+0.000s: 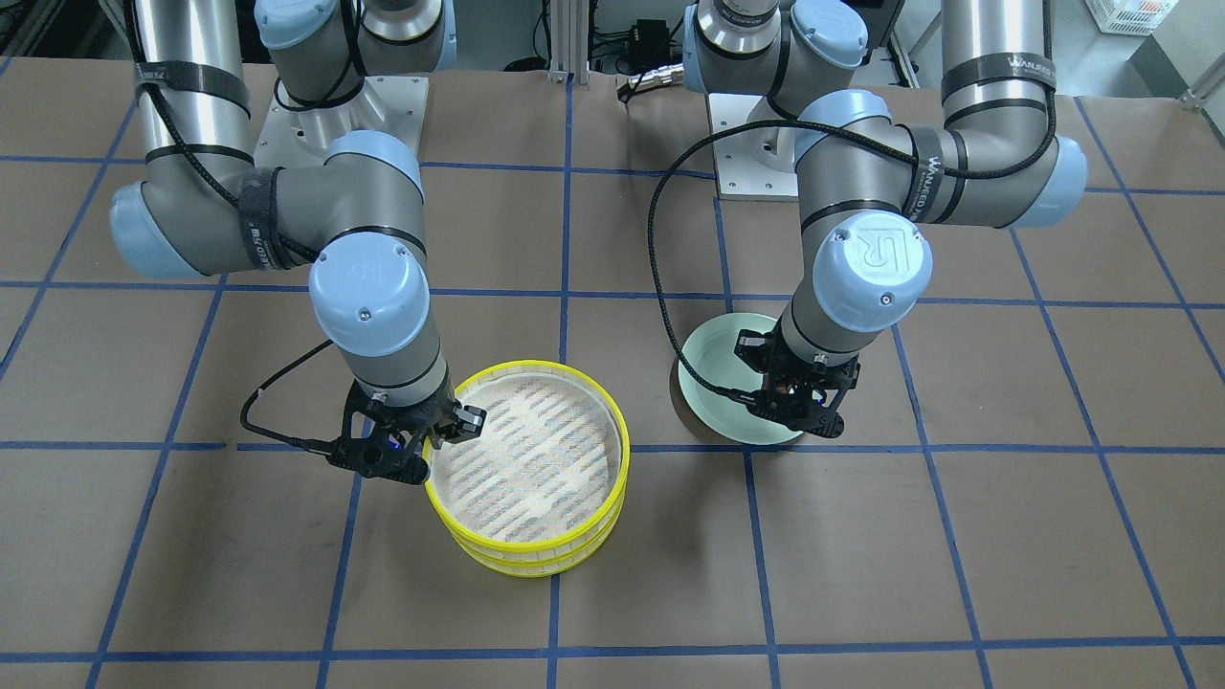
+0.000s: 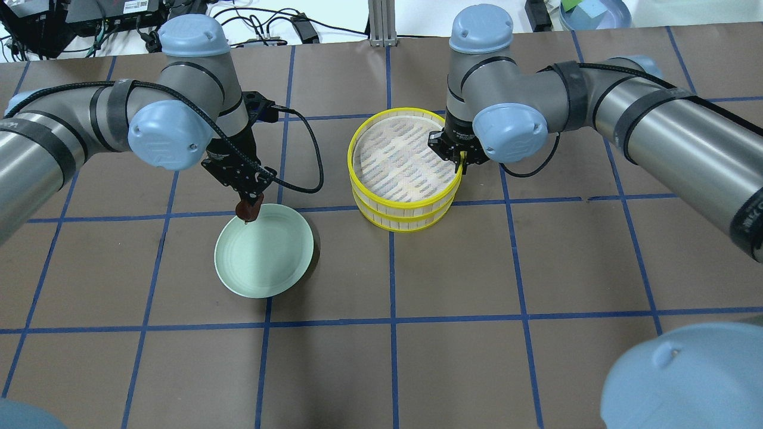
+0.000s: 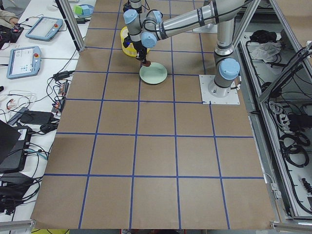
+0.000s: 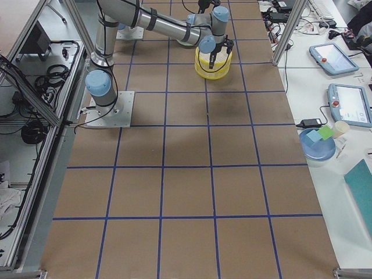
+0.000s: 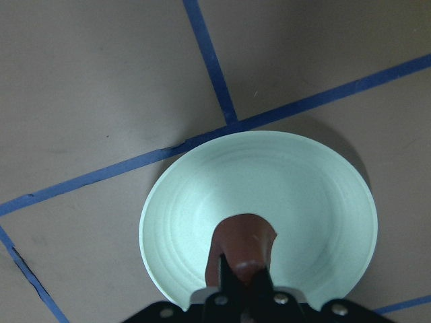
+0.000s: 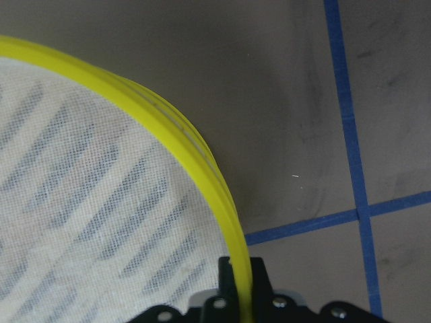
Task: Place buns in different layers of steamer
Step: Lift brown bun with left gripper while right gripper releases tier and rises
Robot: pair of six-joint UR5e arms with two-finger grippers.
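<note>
My left gripper (image 2: 249, 205) is shut on the dark reddish-brown bun (image 2: 247, 210) and holds it over the near edge of the pale green plate (image 2: 265, 262). The left wrist view shows the bun (image 5: 242, 235) between the fingers, above the otherwise bare plate (image 5: 289, 168). The two steamer layers stand stacked, the top tray (image 2: 405, 112) on the lower tray (image 2: 405, 221). My right gripper (image 2: 462, 162) is shut on the top tray's yellow rim (image 6: 195, 155). The top tray's mesh floor (image 6: 81, 202) is bare. The cream-white bun is not in view.
The table is brown paper with a blue tape grid (image 2: 391, 268). Both arm bases (image 1: 335, 124) stand at the back edge. A blue bowl (image 4: 317, 145) and tablets sit on a side bench beyond the table.
</note>
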